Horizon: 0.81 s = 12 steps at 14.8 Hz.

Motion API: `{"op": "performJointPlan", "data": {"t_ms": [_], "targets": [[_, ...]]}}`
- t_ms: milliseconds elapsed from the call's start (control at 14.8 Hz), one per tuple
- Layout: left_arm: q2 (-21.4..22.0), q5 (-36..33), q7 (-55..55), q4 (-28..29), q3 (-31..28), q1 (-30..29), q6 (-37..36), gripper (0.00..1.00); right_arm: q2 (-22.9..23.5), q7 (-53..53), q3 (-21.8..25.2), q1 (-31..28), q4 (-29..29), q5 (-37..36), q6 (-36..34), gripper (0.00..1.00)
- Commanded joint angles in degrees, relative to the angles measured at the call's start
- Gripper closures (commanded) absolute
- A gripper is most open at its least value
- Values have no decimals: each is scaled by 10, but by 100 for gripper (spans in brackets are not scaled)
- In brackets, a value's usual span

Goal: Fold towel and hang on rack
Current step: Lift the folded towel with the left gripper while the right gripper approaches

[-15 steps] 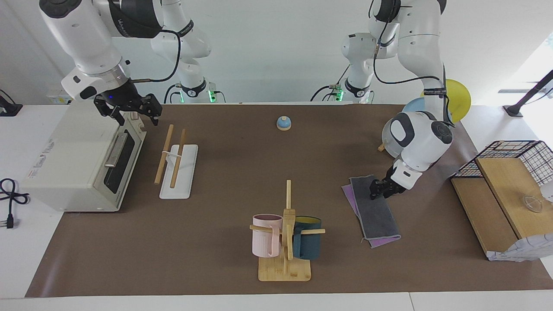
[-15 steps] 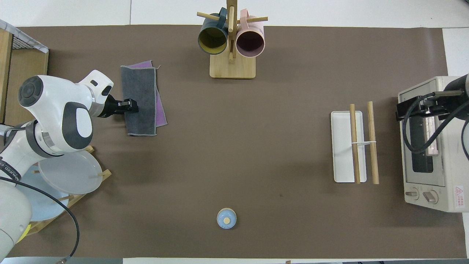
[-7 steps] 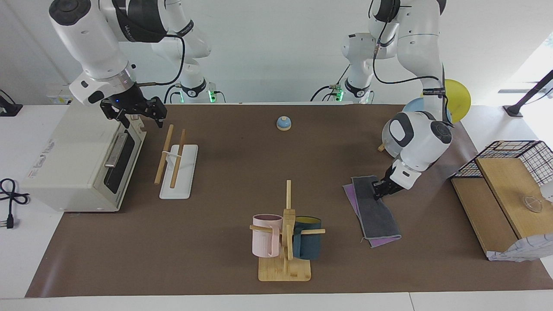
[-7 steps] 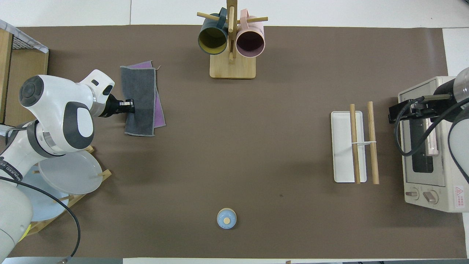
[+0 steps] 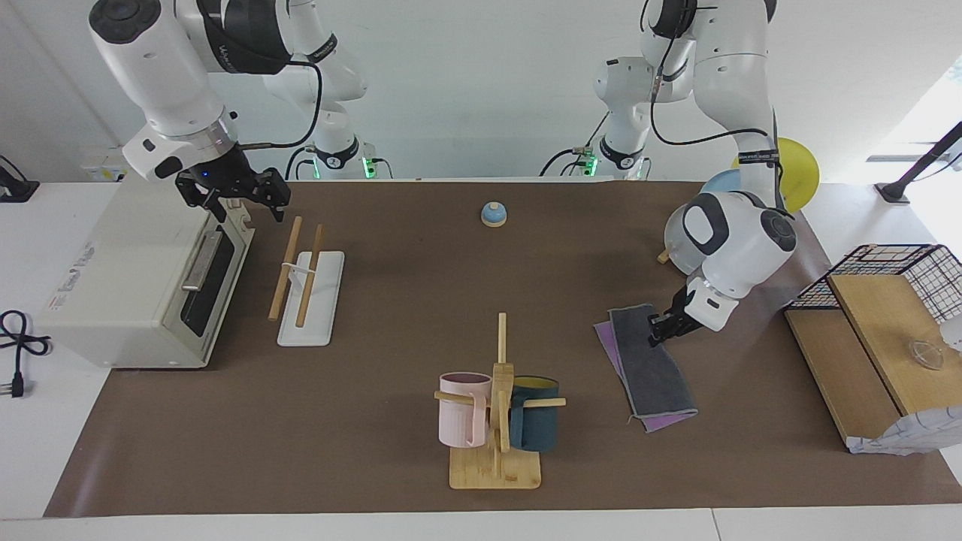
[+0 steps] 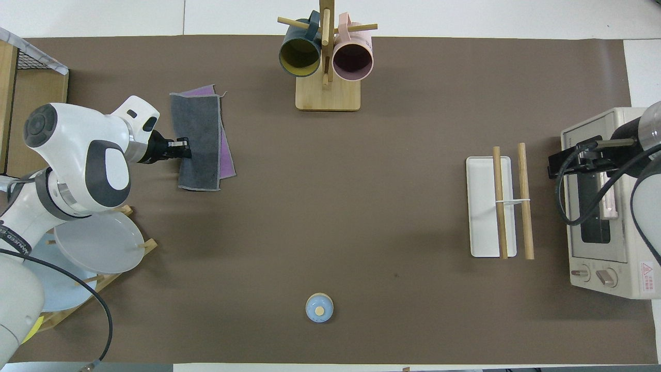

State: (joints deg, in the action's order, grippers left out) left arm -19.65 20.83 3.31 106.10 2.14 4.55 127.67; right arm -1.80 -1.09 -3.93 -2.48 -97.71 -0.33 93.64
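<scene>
The right gripper (image 5: 239,197) waits up over the oven (image 5: 135,278), beside the rack (image 5: 304,282); it is wide open. The towel (image 5: 652,368) lies folded, grey side up, at the left arm's end of the table. The left gripper (image 5: 660,329) pinches its edge, likely to lift it. The fingers hide how deep the pinch goes.

A plain white wall (image 5: 481,83) rises past the white table (image 5: 45,451); a brown mat (image 5: 391,300) covers most of its top; bright daylight enters at the left arm's end.
</scene>
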Motion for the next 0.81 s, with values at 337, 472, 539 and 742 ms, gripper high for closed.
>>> {"op": "performJointPlan", "data": {"t_ms": [337,472,539,742], "targets": [[43,0,261,-91,3,23,-121,100,-8,-171,-2,-4,-20,173,29,0],[49,-1,371,-120,3,40,-150,100,-10,-244,-3,-3,-32,224,46,0],[51,0,432,-127,3,51,-154,100,-15,-295,-3,-3,-50,262,67,0],[85,8,609,-128,18,63,-156,100,-20,-418,-2,-1,-78,381,128,0]]}}
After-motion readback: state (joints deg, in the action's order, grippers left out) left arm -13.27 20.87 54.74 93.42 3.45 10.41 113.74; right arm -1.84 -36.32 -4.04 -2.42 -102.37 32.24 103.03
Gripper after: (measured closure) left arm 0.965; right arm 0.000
